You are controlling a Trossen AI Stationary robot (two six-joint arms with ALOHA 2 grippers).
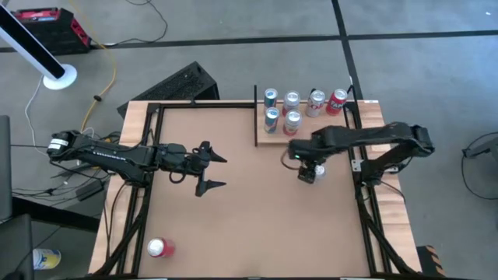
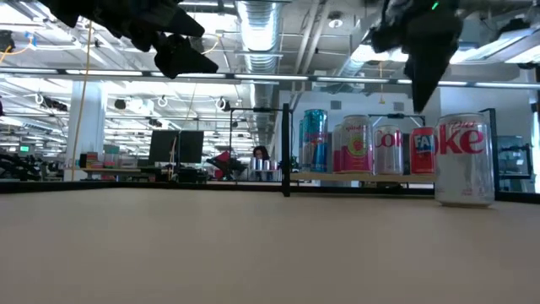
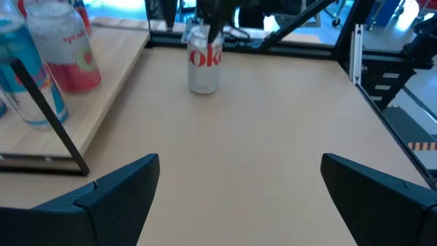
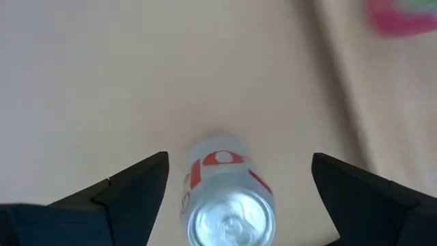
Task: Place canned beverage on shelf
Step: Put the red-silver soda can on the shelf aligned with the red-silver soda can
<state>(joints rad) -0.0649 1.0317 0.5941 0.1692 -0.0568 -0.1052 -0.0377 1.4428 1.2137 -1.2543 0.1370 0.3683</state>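
Note:
A silver canned beverage (image 4: 229, 198) with red lettering stands upright on its base on the brown tabletop, a little to the near side of the shelf (image 1: 268, 140). It also shows in the low view (image 2: 464, 159) and in the left wrist view (image 3: 205, 60). My right gripper (image 4: 239, 164) hangs open above the can and points down, one finger to each side and clear of it; it shows above the can (image 2: 419, 72). My left gripper (image 1: 222, 172) hovers open and empty over the table's left middle.
Several upright cans (image 1: 292, 109) stand on the pale wood shelf (image 3: 102, 89), which is edged by thin black posts. A red can (image 1: 159, 247) stands near the table's near left corner. Black frame rails (image 1: 366, 194) run along the table's sides.

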